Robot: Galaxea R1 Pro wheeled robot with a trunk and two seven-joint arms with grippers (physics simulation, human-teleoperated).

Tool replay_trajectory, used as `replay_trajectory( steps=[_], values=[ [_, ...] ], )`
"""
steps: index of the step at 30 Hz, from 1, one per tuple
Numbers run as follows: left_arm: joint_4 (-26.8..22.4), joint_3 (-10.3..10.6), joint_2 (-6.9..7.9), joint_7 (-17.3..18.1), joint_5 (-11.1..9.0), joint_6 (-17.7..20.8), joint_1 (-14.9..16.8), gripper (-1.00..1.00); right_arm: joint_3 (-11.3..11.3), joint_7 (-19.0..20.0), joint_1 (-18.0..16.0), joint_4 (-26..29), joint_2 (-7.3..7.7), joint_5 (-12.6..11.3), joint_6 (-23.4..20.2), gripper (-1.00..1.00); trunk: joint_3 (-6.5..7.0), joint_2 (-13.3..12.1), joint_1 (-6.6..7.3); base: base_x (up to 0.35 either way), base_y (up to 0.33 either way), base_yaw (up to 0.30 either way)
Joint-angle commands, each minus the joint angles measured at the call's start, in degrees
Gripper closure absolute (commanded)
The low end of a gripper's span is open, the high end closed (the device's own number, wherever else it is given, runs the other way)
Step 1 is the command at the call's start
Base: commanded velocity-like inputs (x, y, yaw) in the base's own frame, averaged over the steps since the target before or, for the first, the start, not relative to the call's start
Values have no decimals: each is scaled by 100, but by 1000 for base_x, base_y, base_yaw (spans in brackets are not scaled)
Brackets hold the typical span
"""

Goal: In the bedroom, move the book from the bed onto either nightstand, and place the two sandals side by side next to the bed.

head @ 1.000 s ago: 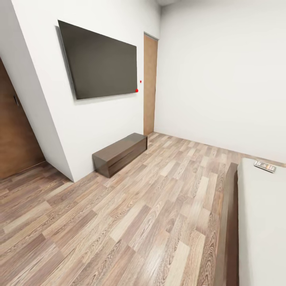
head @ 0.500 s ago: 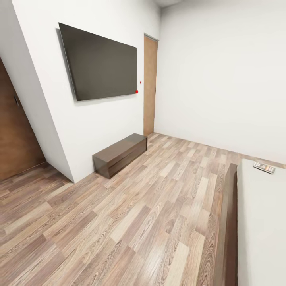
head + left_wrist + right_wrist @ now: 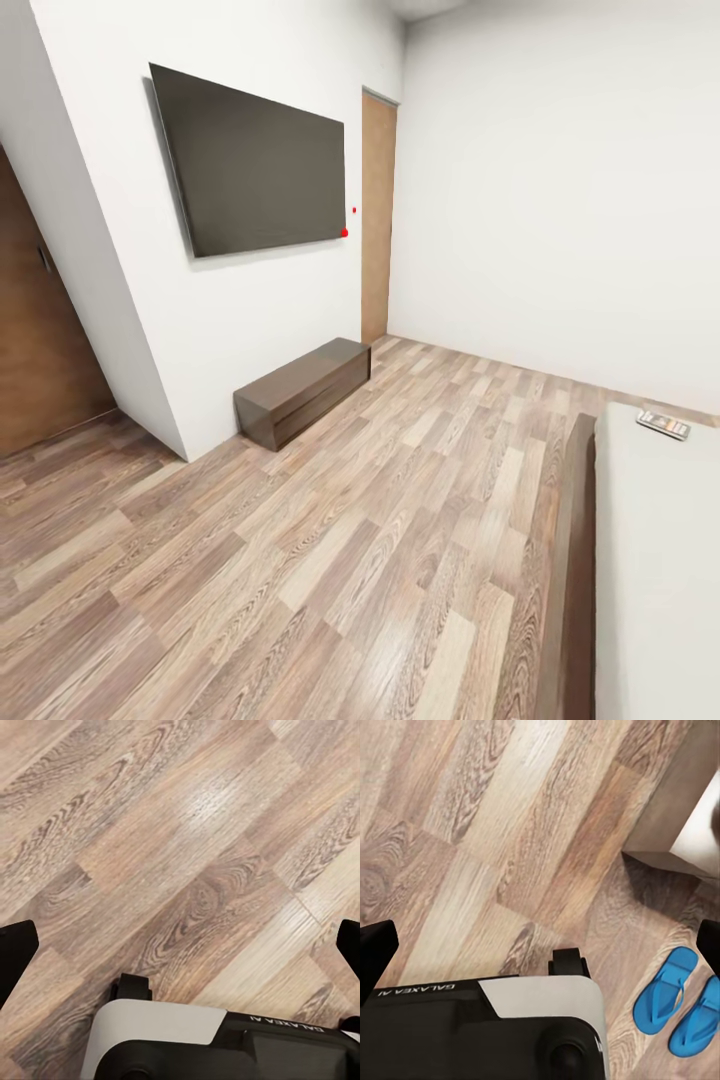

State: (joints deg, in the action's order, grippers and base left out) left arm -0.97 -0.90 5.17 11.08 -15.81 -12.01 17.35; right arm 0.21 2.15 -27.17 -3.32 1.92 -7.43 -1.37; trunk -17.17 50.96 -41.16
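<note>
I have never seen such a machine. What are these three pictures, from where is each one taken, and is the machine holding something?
This is a simulated wheeled robot with two arms. The large picture comes from a camera on its head: a bedroom with a wood floor, a dark screen on the wall, a low brown cabinet under it, and the corner of a bed at the right. A small flat thing lies on the mattress; it looks like a remote control.

The other two pictures come from cameras near each arm's end, looking down. The black tips at the picture edges are the fingers, wide apart and holding nothing. The right arm's camera shows two blue sandals side by side on the floor.
</note>
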Motion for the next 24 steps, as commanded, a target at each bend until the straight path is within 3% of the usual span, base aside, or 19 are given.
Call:
replay_trajectory(
  steps=[1,24],
  values=[
    [9,-7,1,35,-36,-12,5,-100,6,22,-9,-11,1,-57,-4,-100,12,-37,22,0,0,0],
    [9,-7,1,27,-40,-12,5,-100,6,29,-8,-11,7,-49,-4,-100,425,-959,527,0,0,0]
  ],
)
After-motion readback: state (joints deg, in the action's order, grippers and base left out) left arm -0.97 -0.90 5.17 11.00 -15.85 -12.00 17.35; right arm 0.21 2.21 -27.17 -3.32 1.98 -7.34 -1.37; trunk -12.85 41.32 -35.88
